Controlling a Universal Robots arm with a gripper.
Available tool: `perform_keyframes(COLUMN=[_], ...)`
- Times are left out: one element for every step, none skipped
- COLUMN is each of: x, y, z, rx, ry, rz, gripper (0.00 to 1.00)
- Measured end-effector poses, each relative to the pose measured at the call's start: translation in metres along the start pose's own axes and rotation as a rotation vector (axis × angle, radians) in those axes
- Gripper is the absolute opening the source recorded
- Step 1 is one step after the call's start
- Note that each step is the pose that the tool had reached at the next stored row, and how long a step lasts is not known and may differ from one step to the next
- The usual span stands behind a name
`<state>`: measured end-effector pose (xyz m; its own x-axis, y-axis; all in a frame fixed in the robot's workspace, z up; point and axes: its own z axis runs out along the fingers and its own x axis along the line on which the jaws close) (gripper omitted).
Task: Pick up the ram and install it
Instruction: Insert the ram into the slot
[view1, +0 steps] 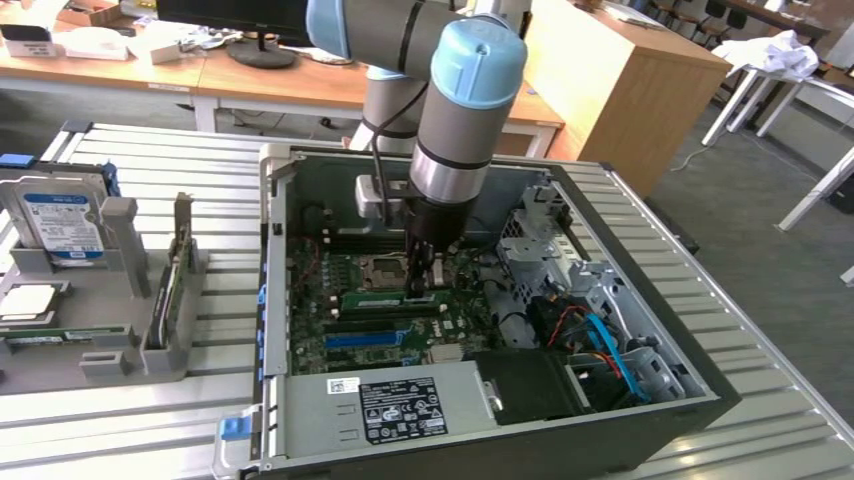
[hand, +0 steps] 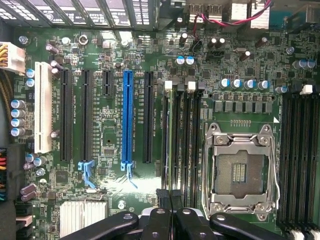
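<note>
— while pinched narrow on the ram (hand: 172, 145), standing edge-on among the memory slots (hand: 194, 130) right under the gripper (hand: 171, 193): could go wrong how?
— could seat crooked if pressed at one end only; might bend, or miss the latches (hand: 168, 85).
— containers?
— open computer case (view1: 274, 300) around the gripper, holding motherboard (hand: 112, 130), power supply (view1: 400, 405), cables (view1: 597, 335).
</note>
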<state>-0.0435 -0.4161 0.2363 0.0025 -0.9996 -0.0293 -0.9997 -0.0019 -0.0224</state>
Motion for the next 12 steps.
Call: perform_keyframes(x=[0.0000,0.0000,0.0001,0.0001,0.0001,0.0001,0.0001,0.0001,0.0000,0.0001,0.0001,0.0001], y=[0.0002,0.0002,0.0003,0.0003,0.0003,0.0003,0.0003,0.0003,0.0003,0.0003,0.0003,0.0003], z=[0.0007,0.0011,0.0013,0.0013,0.0013,0.0014,0.0015,0.0018,0.0023,0.0024,0.0024,0.0024], rx=[0.0001,0.0000,0.0000,-0.0001,-0.0001,-0.0001,0.0000,0.0002,0.0005,0.0005,0.0005,0.0005], ry=[-0.0002,0.0001,0.0003,0.0005,0.0005,0.0004,0.0003,0.0001,-0.0001,0.0002,0.0003,0.0003], rz=[0.000,0.000,0.000,0.000,0.000,0.000,0.000,0.000,0.000,0.000,0.000,0.000], gripper=[0.12,0.12,0.12,0.12,0.12,0.12,0.12,0.12,0.12,0.12,0.12,0.12])
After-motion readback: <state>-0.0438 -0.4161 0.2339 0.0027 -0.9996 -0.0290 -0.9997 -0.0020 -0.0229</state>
